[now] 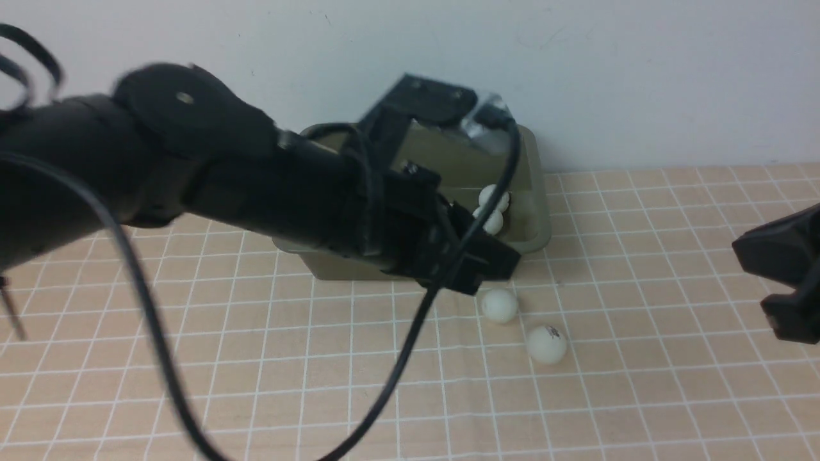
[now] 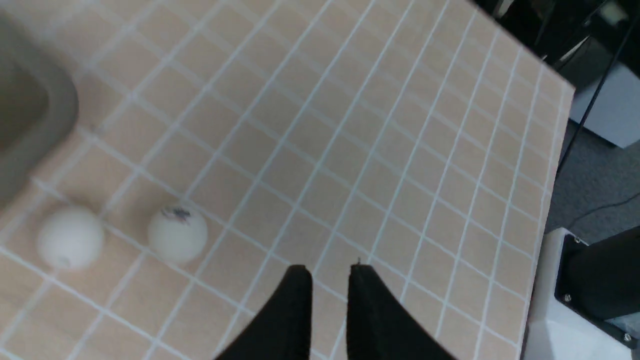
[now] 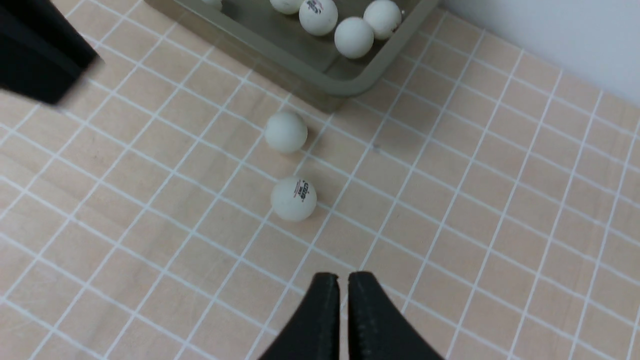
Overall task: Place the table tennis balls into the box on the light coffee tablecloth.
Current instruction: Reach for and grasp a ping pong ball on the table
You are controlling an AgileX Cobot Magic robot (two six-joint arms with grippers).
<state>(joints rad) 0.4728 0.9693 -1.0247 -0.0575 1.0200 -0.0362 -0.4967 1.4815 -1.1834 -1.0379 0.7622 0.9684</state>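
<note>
The olive-green box (image 1: 537, 225) stands at the back of the light coffee tablecloth (image 1: 640, 384), largely hidden by my left arm. Two table tennis balls (image 1: 494, 210) show inside it; the right wrist view shows several balls (image 3: 354, 37) in the box (image 3: 320, 82). Two balls lie on the cloth just in front of the box: a plain one (image 1: 499, 305) and a printed one (image 1: 546, 344). My left gripper (image 1: 496, 266) hovers over the box's front edge, slightly open and empty (image 2: 330, 272). My right gripper (image 1: 778, 282) is at the far right, shut and empty (image 3: 343, 277).
A pale wall stands right behind the box. My left arm's black cable (image 1: 410, 339) hangs in a loop over the middle of the cloth. In the left wrist view the cloth's edge (image 2: 555, 165) borders floor and dark equipment.
</note>
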